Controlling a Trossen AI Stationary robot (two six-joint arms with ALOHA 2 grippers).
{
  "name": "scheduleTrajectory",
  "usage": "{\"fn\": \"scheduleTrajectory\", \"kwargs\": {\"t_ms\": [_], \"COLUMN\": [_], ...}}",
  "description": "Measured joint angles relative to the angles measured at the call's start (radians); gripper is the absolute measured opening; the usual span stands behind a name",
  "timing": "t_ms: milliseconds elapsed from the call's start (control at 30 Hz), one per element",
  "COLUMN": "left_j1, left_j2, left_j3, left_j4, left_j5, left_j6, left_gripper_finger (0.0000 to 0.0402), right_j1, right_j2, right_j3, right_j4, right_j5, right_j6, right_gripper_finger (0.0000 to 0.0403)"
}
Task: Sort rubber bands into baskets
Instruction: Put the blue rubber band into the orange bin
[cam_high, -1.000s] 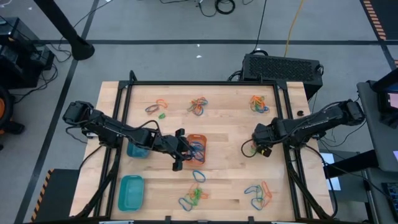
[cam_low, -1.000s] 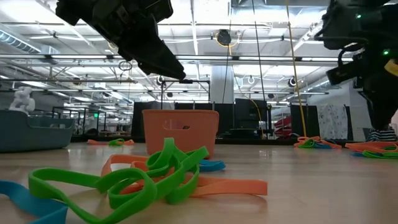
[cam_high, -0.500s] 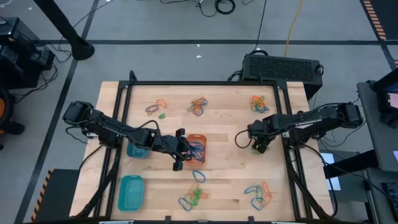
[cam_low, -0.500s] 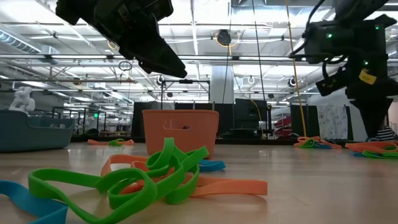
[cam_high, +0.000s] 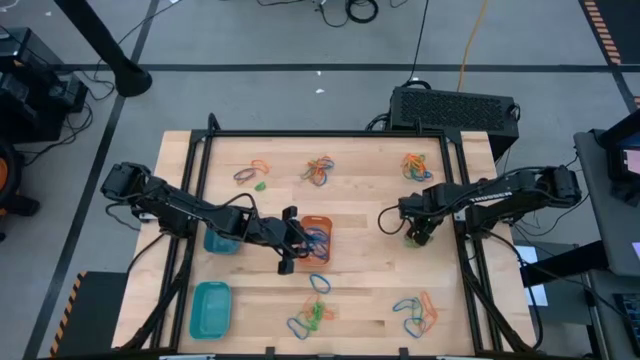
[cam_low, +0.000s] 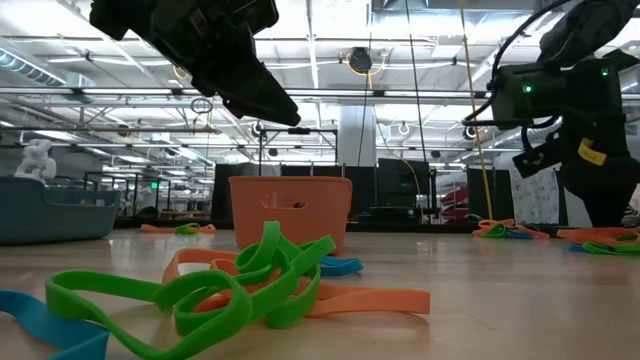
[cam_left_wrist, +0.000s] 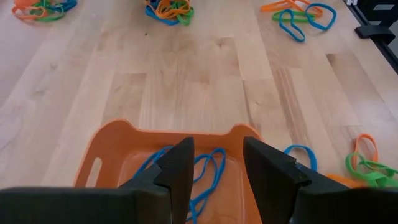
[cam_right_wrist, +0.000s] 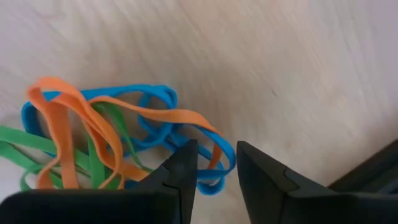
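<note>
Baskets sit toward the desk's left side: a large teal one (cam_high: 210, 309) near the front-left corner, another teal one (cam_high: 221, 241) behind it, and an orange basket (cam_high: 317, 238) at mid-desk with blue bands (cam_left_wrist: 205, 171) inside. The left claw (cam_high: 288, 240) hovers at the orange basket, fingers apart and empty. Band clusters (cam_high: 318, 171) lie along the back and front edges. Toward the right edge, the right claw (cam_high: 417, 232) hangs low over a tangle (cam_right_wrist: 118, 140) of orange, blue and green bands, jaws parted, gripping nothing.
</note>
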Motion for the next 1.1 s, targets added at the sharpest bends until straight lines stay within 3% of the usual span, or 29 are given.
{"fn": "scheduleTrajectory", "kwargs": {"t_ms": [400,800,1100], "left_j1": [0.000,0.000,-0.001], "left_j2": [0.000,0.000,0.000], "left_j3": [0.000,0.000,0.000], "left_j4": [0.000,0.000,-0.027], "left_j5": [-0.022,-0.022,-0.022], "left_j6": [0.000,-0.002,-0.010], "left_gripper_finger": [0.0145,0.0145,0.0145], "right_j1": [0.000,0.001,0.007], "right_j2": [0.000,-0.001,-0.001], "right_j3": [0.023,0.198,0.238], "right_j4": [-0.009,-0.108,-0.185], "right_j5": [0.006,0.035,-0.002], "right_j6": [-0.014,-0.052,0.003], "right_gripper_finger": [0.0006,0.0001,0.0005]}}
